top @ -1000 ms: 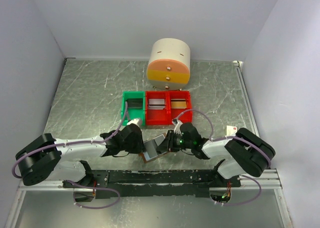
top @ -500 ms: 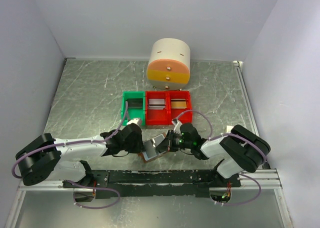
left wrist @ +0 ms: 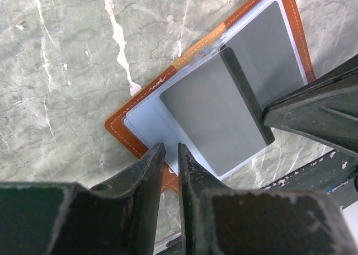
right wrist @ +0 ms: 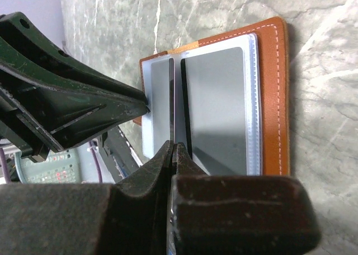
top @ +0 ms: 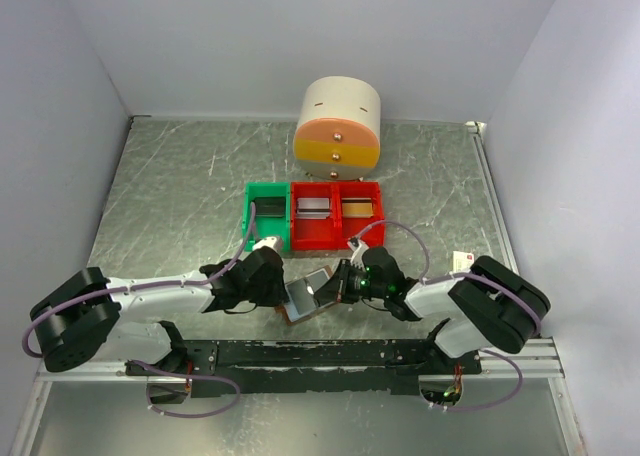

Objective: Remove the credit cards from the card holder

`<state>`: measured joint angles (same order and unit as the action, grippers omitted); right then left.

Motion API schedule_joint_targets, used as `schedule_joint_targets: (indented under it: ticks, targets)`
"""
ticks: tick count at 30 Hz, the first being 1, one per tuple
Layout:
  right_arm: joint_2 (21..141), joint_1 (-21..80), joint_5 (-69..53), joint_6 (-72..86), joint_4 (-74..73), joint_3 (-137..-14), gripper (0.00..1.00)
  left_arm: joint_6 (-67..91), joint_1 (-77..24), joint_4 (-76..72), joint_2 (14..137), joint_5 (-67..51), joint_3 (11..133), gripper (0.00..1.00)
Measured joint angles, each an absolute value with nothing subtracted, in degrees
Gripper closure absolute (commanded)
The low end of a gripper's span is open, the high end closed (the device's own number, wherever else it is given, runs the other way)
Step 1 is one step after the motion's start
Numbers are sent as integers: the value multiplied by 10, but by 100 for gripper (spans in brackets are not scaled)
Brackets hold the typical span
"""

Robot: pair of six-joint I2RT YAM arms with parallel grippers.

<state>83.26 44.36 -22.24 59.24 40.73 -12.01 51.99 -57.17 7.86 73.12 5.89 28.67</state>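
Two robot arms meet over an open brown card holder (left wrist: 148,121) lying flat on the marbled desk (left wrist: 67,70), near its front edge and between the arms. The left pincer (left wrist: 172,165) is narrowed to a slit and appears to be pinching the holder's near border, pinning it down. The right pincer (right wrist: 174,151) is fully closed on the edge of a grey card (left wrist: 212,121), which tilts up from the holder's inner panel near the centre fold. A second card (right wrist: 215,109) lies flat in the other panel's clear pocket. The step in hand looks like drawing out the first card, which is gripped but not yet clear. Next, the right arm would probably need to slide the card straight out along its pocket while the left holds firm, or the whole holder may lift with it.
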Motion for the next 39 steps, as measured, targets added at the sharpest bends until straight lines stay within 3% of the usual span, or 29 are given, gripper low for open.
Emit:
schedule_joint_targets:
  ticks: [6,17,29,39]
  targets:
    - [796,443,-197,591,370,-114,100,516,-572,85,725,60,286,70]
    - [816,443,-195,595,373,-114,100,498,-579,89,683,53,305,56]
    - [818,443,-195,598,384,-109,100,522,-584,-14,742,12,273,68]
    - [792,443,-190,596,368,-109,99,540,-592,-14,759,29,269,70]
